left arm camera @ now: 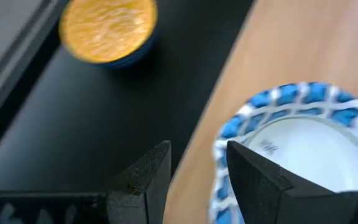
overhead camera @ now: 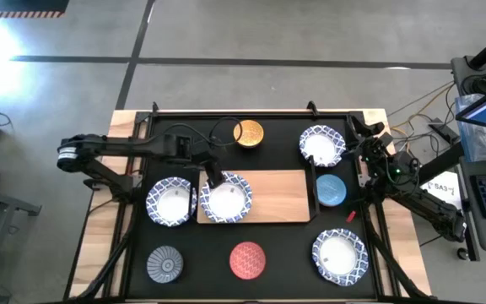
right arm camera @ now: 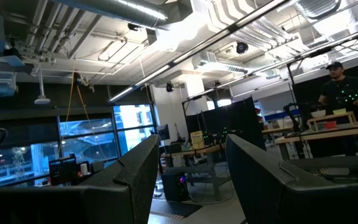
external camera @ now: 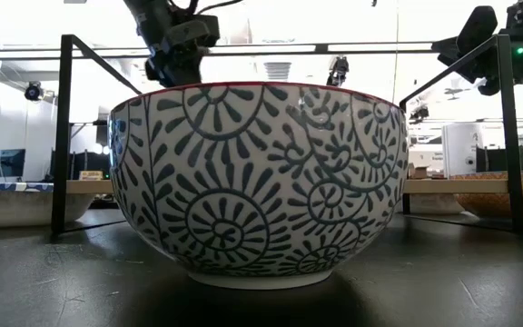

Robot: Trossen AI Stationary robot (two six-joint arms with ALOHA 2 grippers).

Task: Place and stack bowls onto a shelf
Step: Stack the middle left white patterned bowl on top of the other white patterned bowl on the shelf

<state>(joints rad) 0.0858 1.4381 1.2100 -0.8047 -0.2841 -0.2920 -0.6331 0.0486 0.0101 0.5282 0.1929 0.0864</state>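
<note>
Our left hand [overhead camera: 213, 180] hangs over the far rim of a blue-and-white bowl [overhead camera: 225, 199] that sits on the left end of the shelf [overhead camera: 281, 196]. In the left wrist view its fingers [left arm camera: 143, 180] stand partly apart, one outside the rim and one over it, and they grip nothing that we can see; we judge the bowl has just been set down there. It sits just inside the shelf's left end, almost touching a second blue-and-white bowl [overhead camera: 171, 202] on the black surface [overhead camera: 285, 245] beside it, likely the next to stack.

Our right hand [right arm camera: 188, 180] waits raised at the surface's right edge, pointing into the room with its fingers wide apart and empty.

The rest of the shelf, middle and right, is bare wood, so there is room for more stacks. Around it lie the other bowls: the orange-yellow bowl [overhead camera: 249, 133] beyond the shelf's far edge, another blue-and-white bowl [overhead camera: 322, 145] at the far right, the light blue bowl [overhead camera: 332, 190] just off the shelf's right end, a fourth blue-and-white bowl [overhead camera: 340, 257] near right, the red patterned bowl [overhead camera: 247, 260] near centre, and the grey ribbed bowl [overhead camera: 165, 264] near left. Lifting straight up looks the clearest exit for our left hand.
</note>
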